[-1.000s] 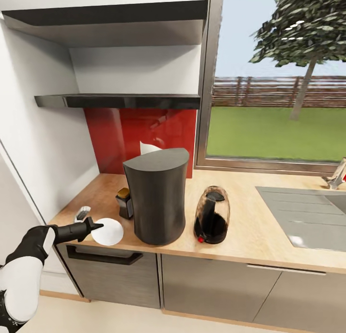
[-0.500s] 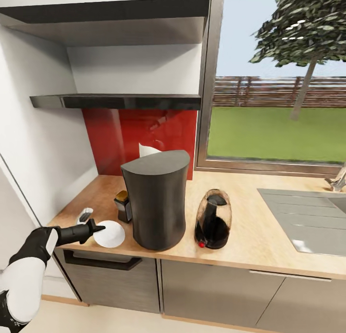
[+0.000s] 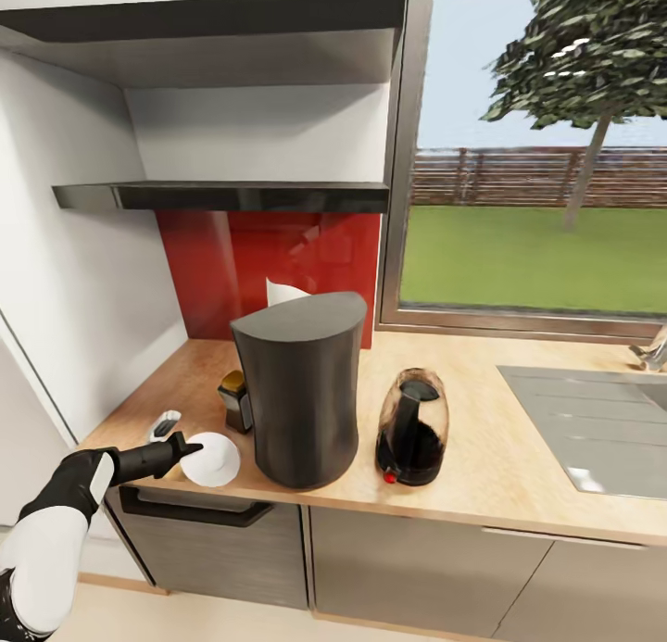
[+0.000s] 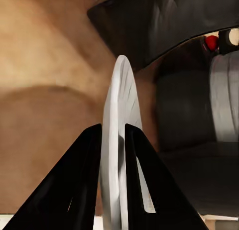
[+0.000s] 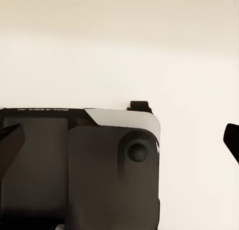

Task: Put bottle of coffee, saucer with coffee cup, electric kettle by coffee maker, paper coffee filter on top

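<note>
Coffee maker (image 3: 298, 396) on table (image 3: 482, 457) with filter (image 3: 283, 293) on top, bottle of coffee (image 3: 234, 401) and kettle (image 3: 412, 429) beside it; left gripper (image 3: 190, 449) pinches saucer (image 3: 211, 459) at table's front-left; cup unplaced; right fingers wide open.

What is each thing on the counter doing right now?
saucer: pinched by its rim in the left gripper.
coffee maker: upright on the countertop.
electric kettle: upright beside it.
bottle of coffee: upright, lid on.
paper coffee filter: pokes up behind the coffee maker.
</note>
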`<state>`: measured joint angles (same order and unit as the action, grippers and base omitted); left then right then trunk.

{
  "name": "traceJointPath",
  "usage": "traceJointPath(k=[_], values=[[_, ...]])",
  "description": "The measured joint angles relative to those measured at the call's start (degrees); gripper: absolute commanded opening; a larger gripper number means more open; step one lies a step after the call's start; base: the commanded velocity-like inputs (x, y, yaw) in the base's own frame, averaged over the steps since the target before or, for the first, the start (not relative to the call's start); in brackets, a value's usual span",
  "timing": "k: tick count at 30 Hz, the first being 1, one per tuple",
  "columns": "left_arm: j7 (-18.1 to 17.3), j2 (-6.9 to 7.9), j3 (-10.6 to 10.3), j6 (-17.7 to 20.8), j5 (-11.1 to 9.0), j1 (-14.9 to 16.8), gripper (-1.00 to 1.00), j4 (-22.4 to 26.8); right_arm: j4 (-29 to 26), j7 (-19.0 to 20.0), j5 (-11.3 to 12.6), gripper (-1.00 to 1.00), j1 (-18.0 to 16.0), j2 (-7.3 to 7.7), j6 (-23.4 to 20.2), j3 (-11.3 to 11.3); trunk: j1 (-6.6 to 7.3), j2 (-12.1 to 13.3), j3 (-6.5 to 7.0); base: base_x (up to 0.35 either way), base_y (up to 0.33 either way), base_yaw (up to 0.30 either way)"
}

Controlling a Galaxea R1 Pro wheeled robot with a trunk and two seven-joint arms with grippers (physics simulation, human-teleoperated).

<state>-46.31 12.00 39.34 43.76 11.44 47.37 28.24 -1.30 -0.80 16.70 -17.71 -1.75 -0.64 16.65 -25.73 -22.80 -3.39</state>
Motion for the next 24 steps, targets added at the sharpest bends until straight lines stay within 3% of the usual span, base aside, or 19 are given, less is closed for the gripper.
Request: traceJointPath(k=[15,24], values=[[0.9,-0.36,0.0,-0.1,-0.2,0.0,-1.0,-0.8,0.0,0.0,-0.1,1.0,0.0,0.79,0.0,0.0,-0.01,0.0,0.0,0.066,0.0,0.0],[0.9,-1.9,-0.1,-0.2,-0.1,0.0,-1.0,-0.7,0.0,0.0,-0.1,1.0,0.0,0.79,0.0,0.0,-0.02,0.0,0.0,0.002,0.0,0.0]])
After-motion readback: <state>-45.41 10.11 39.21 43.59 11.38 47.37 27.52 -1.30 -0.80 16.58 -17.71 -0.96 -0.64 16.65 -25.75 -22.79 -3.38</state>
